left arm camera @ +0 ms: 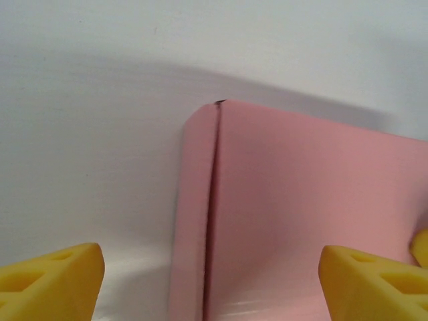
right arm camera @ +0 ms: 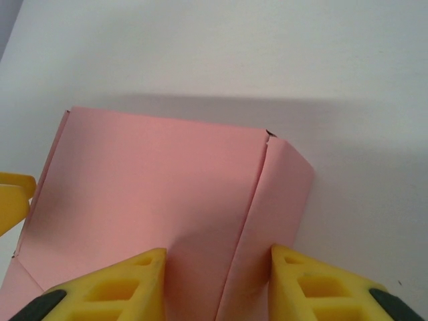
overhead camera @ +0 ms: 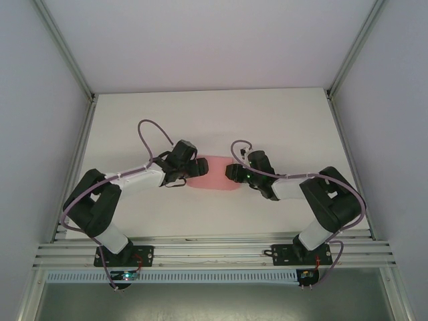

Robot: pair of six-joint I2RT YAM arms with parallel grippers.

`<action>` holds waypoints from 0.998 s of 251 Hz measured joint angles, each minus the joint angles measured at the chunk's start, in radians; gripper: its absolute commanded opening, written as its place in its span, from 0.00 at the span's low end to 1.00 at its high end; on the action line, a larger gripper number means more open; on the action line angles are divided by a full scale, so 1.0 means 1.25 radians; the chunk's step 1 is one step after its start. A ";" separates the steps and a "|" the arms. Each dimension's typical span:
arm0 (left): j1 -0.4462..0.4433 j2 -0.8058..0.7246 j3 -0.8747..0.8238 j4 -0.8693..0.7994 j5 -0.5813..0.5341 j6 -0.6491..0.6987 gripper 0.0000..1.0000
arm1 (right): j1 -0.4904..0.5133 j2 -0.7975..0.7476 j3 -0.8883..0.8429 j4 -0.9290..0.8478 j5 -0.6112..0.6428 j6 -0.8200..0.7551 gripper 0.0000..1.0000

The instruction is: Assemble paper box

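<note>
So the paper box (overhead camera: 215,175) is sitting in the middle of the bench (overhead camera: 134,120), pretty much dead between the two arms, with one end under each pincer. It's thin pink card, so I'd guess it weighs next to nothing and bends the second you lean on it. It probably skates on that smooth white top if you nudge it sideways too. The creases are the only places it wants to fold, and a bad squeeze anywhere else would likely leave a dent for good.

The left pincer (left arm camera: 212,271) is spread wide. One yellow finger is out over bare bench and the other over the main panel, with the narrow end flap (left arm camera: 192,221) between them. It's not gripping anything.

The right pincer (right arm camera: 217,267) is set a lot narrower, fingers (right arm camera: 124,284) either side of the crease (right arm camera: 251,214) where the other end flap (right arm camera: 281,194) starts. There's a gap and the card folds down there, so I don't think it's clamped on anything.

If it were me, I'd take hold by those end flaps, right near the fold. I'd pin the big panel with the other arm so the box can't slide off.
</note>
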 measured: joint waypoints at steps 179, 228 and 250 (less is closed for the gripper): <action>0.101 0.037 -0.157 0.332 0.249 -0.060 0.19 | -0.045 -0.029 0.028 -0.121 -0.099 -0.079 0.84; 0.128 0.025 -0.268 0.518 0.276 -0.108 0.16 | -0.045 -0.114 0.027 -0.149 -0.121 -0.026 0.92; 0.134 0.022 -0.314 0.598 0.283 -0.124 0.16 | -0.049 -0.131 0.027 -0.149 -0.140 -0.003 0.93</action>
